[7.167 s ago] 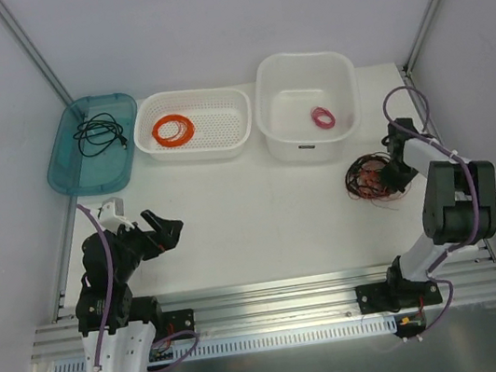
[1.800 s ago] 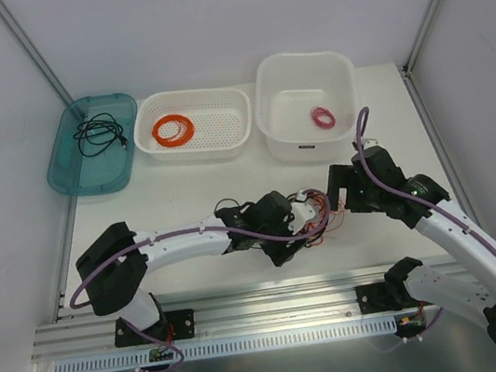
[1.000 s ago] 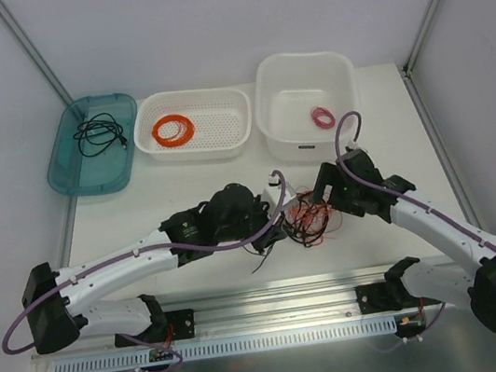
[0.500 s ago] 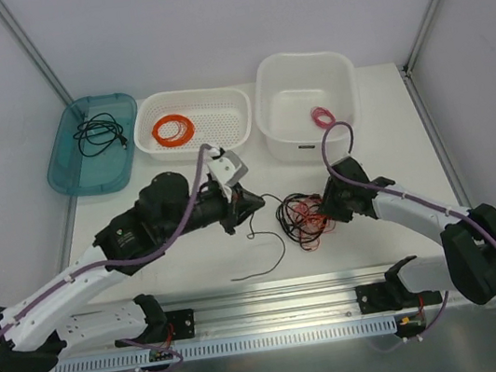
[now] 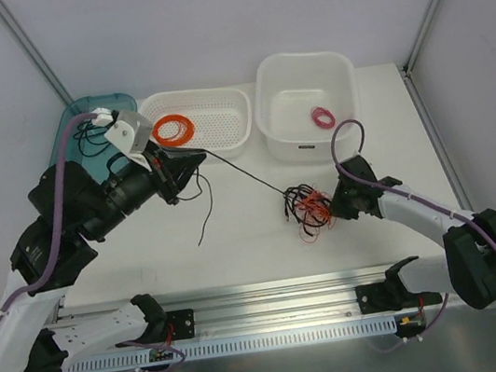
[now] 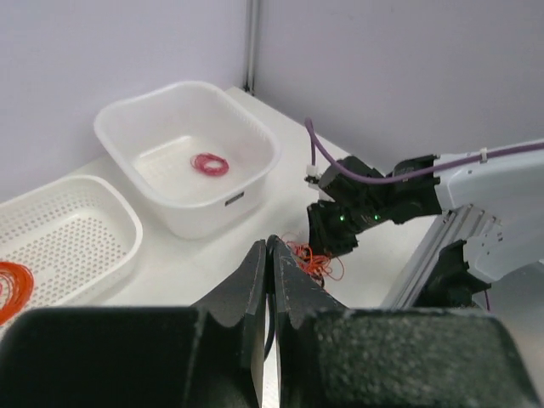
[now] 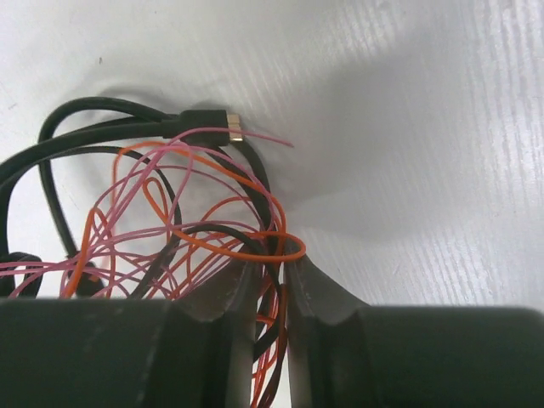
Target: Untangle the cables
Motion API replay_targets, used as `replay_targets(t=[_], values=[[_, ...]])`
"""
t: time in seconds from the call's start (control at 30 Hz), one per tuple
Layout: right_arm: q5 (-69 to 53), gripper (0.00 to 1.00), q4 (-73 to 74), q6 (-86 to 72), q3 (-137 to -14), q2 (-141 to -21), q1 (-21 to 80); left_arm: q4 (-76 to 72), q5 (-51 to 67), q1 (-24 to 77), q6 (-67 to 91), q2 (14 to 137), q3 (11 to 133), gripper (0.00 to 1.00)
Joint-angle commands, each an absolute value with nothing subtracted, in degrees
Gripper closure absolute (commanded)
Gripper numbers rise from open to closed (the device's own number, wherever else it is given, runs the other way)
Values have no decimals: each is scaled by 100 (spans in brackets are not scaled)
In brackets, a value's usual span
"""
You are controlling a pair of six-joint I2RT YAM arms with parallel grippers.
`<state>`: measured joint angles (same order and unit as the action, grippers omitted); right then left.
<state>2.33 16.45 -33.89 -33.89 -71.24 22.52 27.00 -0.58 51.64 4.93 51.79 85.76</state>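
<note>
Back edge, 10 to 1 o'clock, three containers: teal tray (image 5: pixel 112 100) at 10, contents mostly hidden behind the left arm; white perforated basket (image 5: pixel 227 140) at 12 with a neat orange coil (image 5: pixel 173 128); white tub (image 5: pixel 299 63) at 1 with a small pink coil (image 5: pixel 323 116). The cables (image 5: pixel 308 208) lie loose on the table (image 5: pixel 249 252), 4 o'clock from centre, in no container and well apart from the tub and every edge. Left gripper (image 5: pixel 197 160) is raised at 11 o'clock by the basket's near wall, jaws closed on a black strand (image 5: pixel 246 175) pulled taut from the tangle, its free end hanging toward 7. Right gripper (image 5: pixel 329 204) is at the tangle's 3 o'clock side, fingers (image 7: pixel 234 293) nearly together, pinching orange and black loops. A black plug (image 7: pixel 204 118) with a metal tip lies in the tangle. Bare tabletop from 6 to 8 o'clock. A metal rail (image 5: pixel 275 295) runs along the 6 o'clock edge. The label (image 6: pixel 234 200) on the tub's front wall is too small to read.
</note>
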Motion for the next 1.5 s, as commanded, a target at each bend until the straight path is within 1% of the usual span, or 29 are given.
replay_targets(t=[0.0, 0.1, 0.23, 0.33, 0.43, 0.47, 0.53, 0.57, 0.63, 0.67, 0.7, 0.73, 0.8, 0.83, 0.87, 0.9, 1.07, 1.2, 1.4, 1.47], values=[[817, 81, 2249, -3278, -3208, -7119, 2066, 2127, -579, 5098, 299, 5071, 9517, 100], [888, 82, 2425, -3235, -3217, -7119, 1873, 2276, -939, 5106, 62, 5106, 9913, 100], [1063, 82, 2689, -3103, -3296, -7014, 1697, 2505, -2044, 5098, -360, 5150, 10204, 100], [1064, 81, 2847, -2962, -3401, -6900, 1635, 2637, -2329, 5098, -571, 5247, 10371, 100], [950, 74, 2961, -2865, -3489, -6759, 1644, 2654, -2364, 5098, -580, 5334, 10266, 100], [914, 67, 2997, -2839, -3576, -6715, 1644, 2646, -2416, 5098, -589, 5370, 10170, 100], [792, 59, 3155, -2699, -3673, -6575, 1644, 2645, -2513, 5106, -589, 5518, 10081, 100], [756, 47, 3199, -2629, -3787, -6513, 1652, 2646, -2575, 5089, -598, 5580, 10038, 100], [677, 33, 3383, -2374, -3928, -6285, 1652, 2646, -2601, 4975, -607, 5800, 10028, 100], [651, 20, 3471, -2277, -4016, -6197, 1661, 2637, -2541, 4896, -606, 5862, 10037, 100], [616, 15, 3646, -2076, -4191, -6127, 1670, 2628, -2453, 4782, -580, 5941, 10055, 100], [615, 7, 3743, -1987, -4279, -5961, 1679, 2637, -2313, 4494, -476, 6063, 10081, 100], [598, 1, 4007, -1733, -4542, -5784, 1696, 2602, -1805, 4106, -335, 6239, 10116, 100], [589, 0, 4086, -1653, -4614, -5583, 1705, 2575, -1663, 3713, -203, 6301, 10151, 100], [571, 3, 4226, -1574, -4701, -5485, 1722, 2575, -1531, 3544, -150, 6389, 10186, 100], [545, 3, 4297, -1521, -4824, -5389, 1731, 2566, -1242, 3385, -132, 6546, 10247, 100], [299, 3, 4596, -1248, -5045, -4862, 1749, 2531, -879, 2376, -97, 7127, 10880, 100], [88, 3, 4728, -1143, -5150, -4571, 1740, 2452, -695, 1838, -88, 7767, 11486, 100], [53, 3, 4816, -1002, -5361, -4368, 1740, 2435, -440, 1206, -184, 8603, 12830, 100], [-139, 3, 4790, -967, -5422, -4386, 1740, 2408, -483, 994, -237, 8753, 12937, 100]])
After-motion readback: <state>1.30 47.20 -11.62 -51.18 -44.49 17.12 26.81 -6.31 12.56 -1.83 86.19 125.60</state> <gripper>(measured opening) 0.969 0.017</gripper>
